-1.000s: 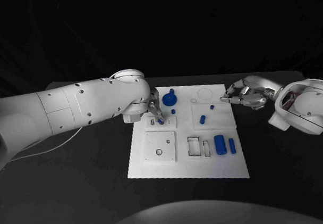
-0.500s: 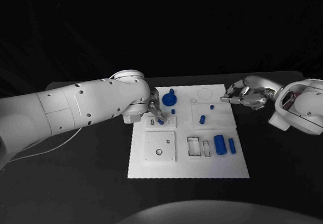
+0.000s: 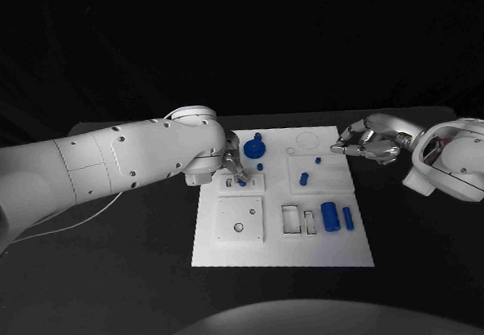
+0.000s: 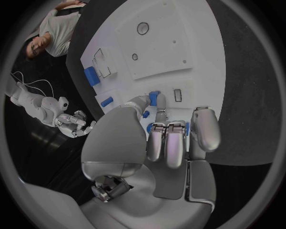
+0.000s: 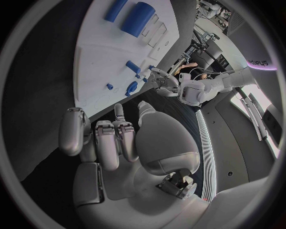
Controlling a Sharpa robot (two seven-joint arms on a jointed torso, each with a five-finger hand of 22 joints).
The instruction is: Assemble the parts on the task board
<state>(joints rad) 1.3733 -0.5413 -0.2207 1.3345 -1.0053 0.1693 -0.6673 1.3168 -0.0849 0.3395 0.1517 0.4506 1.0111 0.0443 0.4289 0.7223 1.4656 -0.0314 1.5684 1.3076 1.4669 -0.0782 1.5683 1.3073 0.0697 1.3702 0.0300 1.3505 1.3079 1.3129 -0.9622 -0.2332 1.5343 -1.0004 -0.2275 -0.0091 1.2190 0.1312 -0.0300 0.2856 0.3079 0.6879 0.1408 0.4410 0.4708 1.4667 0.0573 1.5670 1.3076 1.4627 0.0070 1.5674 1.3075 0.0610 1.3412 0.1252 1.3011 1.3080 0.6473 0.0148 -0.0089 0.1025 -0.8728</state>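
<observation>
**Left hand pinching a blue part at the board's far-left corner**

Seen on the black table (image 3: 112, 260): a white task board (image 3: 244, 251), lying flat in the middle. Left hand (image 3: 231, 165) down over the board's far-left area, thumb and a fingertip closed on a small blue part (image 4: 155, 98) just above a raised white block (image 3: 243, 183) with a narrow slot. Beside that hand, toward the far edge, a round blue knob-shaped part (image 3: 254, 147). Near it, a tiny blue peg (image 3: 260, 166). Further along the board, a short blue pin (image 3: 303, 179) and another small blue dot (image 3: 317, 160). Nearer the robot, a thick blue cylinder (image 3: 330, 216) and a slim blue bar (image 3: 348, 218), lying side by side next to two rectangular cutouts (image 3: 296, 219). Right hand (image 3: 360, 144) hovering at the board's far-right edge, fingers curled inward, holding nothing.
</observation>
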